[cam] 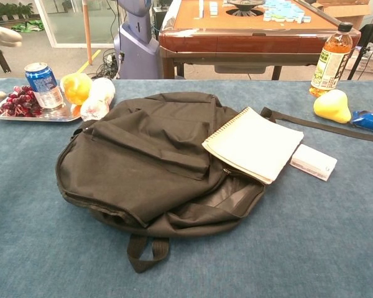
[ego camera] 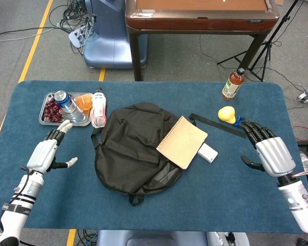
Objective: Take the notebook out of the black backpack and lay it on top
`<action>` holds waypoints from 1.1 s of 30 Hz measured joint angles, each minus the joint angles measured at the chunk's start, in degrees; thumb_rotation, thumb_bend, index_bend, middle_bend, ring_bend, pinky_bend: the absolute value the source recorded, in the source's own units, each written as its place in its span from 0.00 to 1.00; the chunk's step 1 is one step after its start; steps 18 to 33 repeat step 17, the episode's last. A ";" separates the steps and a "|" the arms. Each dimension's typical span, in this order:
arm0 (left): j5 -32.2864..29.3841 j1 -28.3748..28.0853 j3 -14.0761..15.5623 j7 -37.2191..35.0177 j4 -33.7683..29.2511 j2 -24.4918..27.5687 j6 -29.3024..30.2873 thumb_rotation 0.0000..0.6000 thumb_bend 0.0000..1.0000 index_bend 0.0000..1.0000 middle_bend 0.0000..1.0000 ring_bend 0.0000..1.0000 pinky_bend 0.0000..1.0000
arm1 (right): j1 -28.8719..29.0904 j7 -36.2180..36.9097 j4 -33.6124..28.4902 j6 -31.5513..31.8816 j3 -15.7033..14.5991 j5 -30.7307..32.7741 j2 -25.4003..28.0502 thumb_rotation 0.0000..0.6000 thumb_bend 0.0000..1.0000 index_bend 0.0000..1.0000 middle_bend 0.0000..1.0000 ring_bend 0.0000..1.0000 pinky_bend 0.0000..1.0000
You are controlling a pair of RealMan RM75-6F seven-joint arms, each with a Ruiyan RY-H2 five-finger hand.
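The black backpack [ego camera: 132,143] lies flat in the middle of the blue table, its flap down; the chest view shows the backpack [cam: 143,161] close up. A tan spiral notebook [ego camera: 182,141] rests on the bag's right edge, partly overhanging the table; in the chest view the notebook [cam: 253,144] shows pale. My left hand [ego camera: 47,152] hovers left of the bag, apart from it, fingers spread and holding nothing. My right hand [ego camera: 268,152] hangs far right of the notebook, also spread and holding nothing. Only my left hand's fingertips [cam: 3,35] show at the chest view's left edge.
A metal tray [ego camera: 47,120] with a can, grapes and an orange sits at the back left, a plastic bottle [ego camera: 98,107] beside it. A small white box [ego camera: 208,152] lies by the notebook. A yellow pear [ego camera: 226,114], blue packet [cam: 369,121], black strap and tea bottle [ego camera: 233,84] stand back right.
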 measured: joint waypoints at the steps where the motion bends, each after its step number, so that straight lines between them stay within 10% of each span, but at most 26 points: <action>1: 0.46 0.62 0.20 -0.35 0.33 0.10 0.75 1.00 0.22 0.06 0.00 0.00 0.00 | -0.62 -0.41 -0.05 0.56 -0.17 0.09 -0.02 0.97 0.30 0.01 0.20 0.16 0.31; 17: 12.40 13.12 7.77 -0.47 8.03 -3.28 16.36 1.00 0.22 0.19 0.00 0.00 0.00 | -12.51 -4.05 0.14 9.41 -3.81 1.15 -2.48 1.00 0.33 0.24 0.30 0.19 0.34; 33: 12.40 13.12 7.77 -0.47 8.03 -3.28 16.36 1.00 0.22 0.19 0.00 0.00 0.00 | -12.51 -4.05 0.14 9.41 -3.81 1.15 -2.48 1.00 0.33 0.24 0.30 0.19 0.34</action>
